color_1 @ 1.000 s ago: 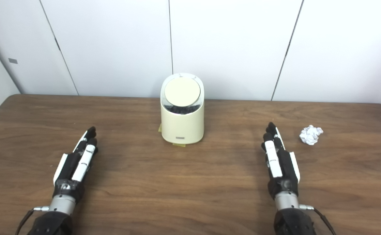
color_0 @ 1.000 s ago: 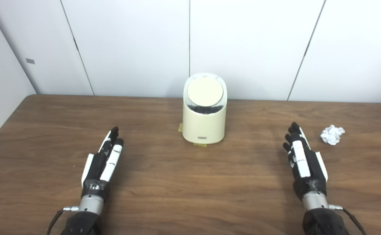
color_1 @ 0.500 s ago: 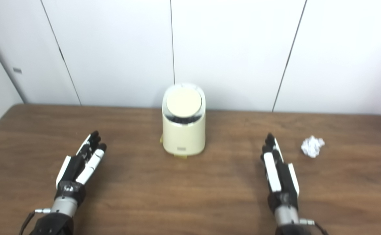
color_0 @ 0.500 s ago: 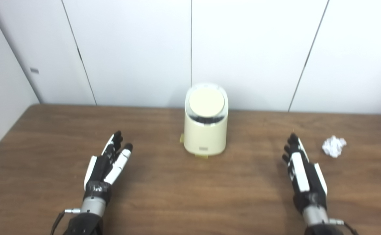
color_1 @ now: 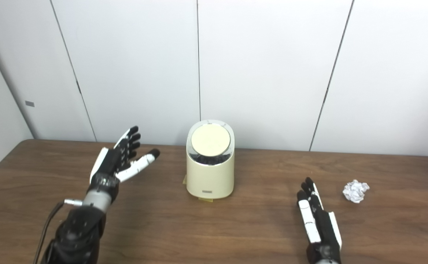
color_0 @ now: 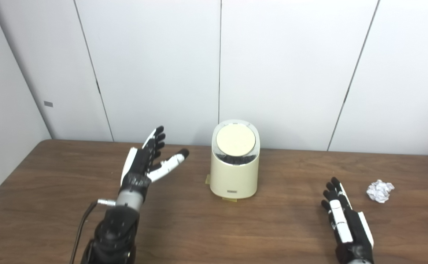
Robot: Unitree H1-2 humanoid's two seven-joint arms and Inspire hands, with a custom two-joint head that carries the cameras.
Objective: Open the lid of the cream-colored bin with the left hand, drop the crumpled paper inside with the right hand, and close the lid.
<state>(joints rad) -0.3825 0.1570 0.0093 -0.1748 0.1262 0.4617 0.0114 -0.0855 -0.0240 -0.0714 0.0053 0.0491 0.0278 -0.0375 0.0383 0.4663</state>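
- Left hand (color_0: 144, 163), black with white plates: raised above the dark wood-grain table (color_0: 52, 190), left of the bin. Fingers spread and pointing up toward the back wall, thumb stretched out toward the bin. Holds nothing; clear gap between thumb tip and bin.
- Thin black cable (color_0: 80, 231) trails from the left wrist down along the forearm.
- Small grey tag (color_0: 48, 104) on the white panelled wall (color_0: 155, 66), far left, above the table's rear edge.
- Cream-colored rounded plastic bin (color_0: 234, 174): upright, mid-table, close to the wall. Round cream lid (color_0: 235, 139) sits shut, tilted to face the cameras, with a dark band under its front edge.
- Yellowish tape pieces (color_0: 231, 199) peek out at the bin's base, front and left side.
- Bare tabletop between each hand and the bin; nothing blocks the lid.
- Right hand (color_0: 346, 222): low over the table near the front edge, right of the bin. Fingers straight and slightly apart, pointing away from the robot; empty. Cannot tell whether it touches the wood.
- Crumpled white paper ball (color_0: 380, 190): lying on the table, to the right of the right fingertips, near but not touching; well apart from the bin.
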